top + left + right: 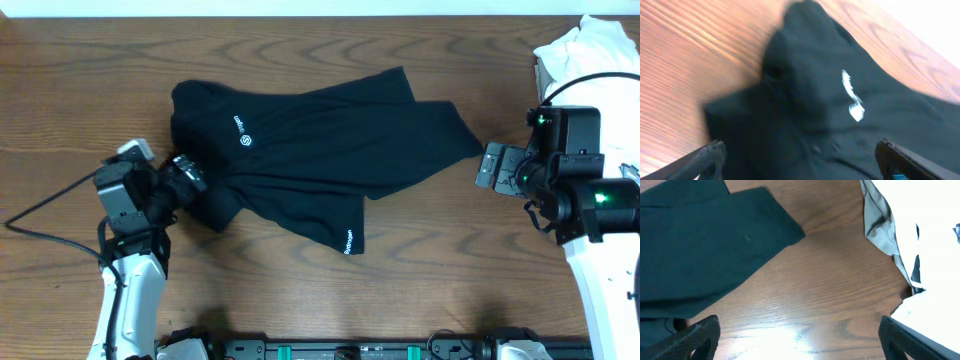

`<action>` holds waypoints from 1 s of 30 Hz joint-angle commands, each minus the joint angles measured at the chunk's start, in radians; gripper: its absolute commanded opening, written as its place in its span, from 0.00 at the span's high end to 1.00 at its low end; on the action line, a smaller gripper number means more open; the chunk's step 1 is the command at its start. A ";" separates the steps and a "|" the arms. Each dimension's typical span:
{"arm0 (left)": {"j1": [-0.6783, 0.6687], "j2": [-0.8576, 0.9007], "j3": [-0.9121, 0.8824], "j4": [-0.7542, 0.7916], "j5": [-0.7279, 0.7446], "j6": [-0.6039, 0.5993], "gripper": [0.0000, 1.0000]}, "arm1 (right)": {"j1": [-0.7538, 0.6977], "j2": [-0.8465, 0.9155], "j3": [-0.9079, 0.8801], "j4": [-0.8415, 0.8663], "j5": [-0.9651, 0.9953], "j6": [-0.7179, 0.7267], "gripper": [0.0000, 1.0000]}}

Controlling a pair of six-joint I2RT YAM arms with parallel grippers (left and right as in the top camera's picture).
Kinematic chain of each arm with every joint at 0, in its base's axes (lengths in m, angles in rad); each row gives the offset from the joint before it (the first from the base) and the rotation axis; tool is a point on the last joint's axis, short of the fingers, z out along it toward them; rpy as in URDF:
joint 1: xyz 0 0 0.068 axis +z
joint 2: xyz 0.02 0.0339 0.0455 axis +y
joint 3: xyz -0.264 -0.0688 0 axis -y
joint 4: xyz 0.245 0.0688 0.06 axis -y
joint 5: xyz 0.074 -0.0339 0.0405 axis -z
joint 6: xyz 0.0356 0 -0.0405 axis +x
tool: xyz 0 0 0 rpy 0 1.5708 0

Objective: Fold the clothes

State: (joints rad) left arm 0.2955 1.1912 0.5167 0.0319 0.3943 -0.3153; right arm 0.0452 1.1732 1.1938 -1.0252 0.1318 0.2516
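The clothes are a black T-shirt (310,150) lying crumpled and partly folded across the middle of the wooden table (420,280). A small white logo (245,140) faces up on it. White lettering (348,240) runs along its near hem. My left gripper (190,175) is at the shirt's left edge. In the left wrist view its jaws (800,160) stand wide open over the black fabric (830,115) and grip nothing. My right gripper (490,165) sits just right of the shirt's right tip. It is open above bare wood (797,335), with the shirt (705,245) to its upper left.
White garments (590,50) are piled at the back right corner, close to the right arm, and show as white cloth (920,240) in the right wrist view. A black cable (50,205) trails left from the left arm. Bare wood lies in front of the shirt.
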 commanded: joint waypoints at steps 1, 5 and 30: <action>-0.045 0.003 -0.002 -0.105 0.224 -0.084 0.02 | -0.010 0.003 0.003 0.000 0.011 -0.013 0.01; -0.161 0.003 -0.002 -0.320 0.280 -0.110 0.02 | -0.010 0.003 0.003 0.000 0.011 -0.014 0.01; -0.729 0.056 -0.079 -0.163 -0.177 -0.671 0.42 | -0.010 0.003 0.003 -0.014 0.011 -0.014 0.01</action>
State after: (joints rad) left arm -0.4206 1.2118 0.4480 -0.1417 0.2813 -0.9543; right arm 0.0452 1.1732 1.1938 -1.0363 0.1314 0.2516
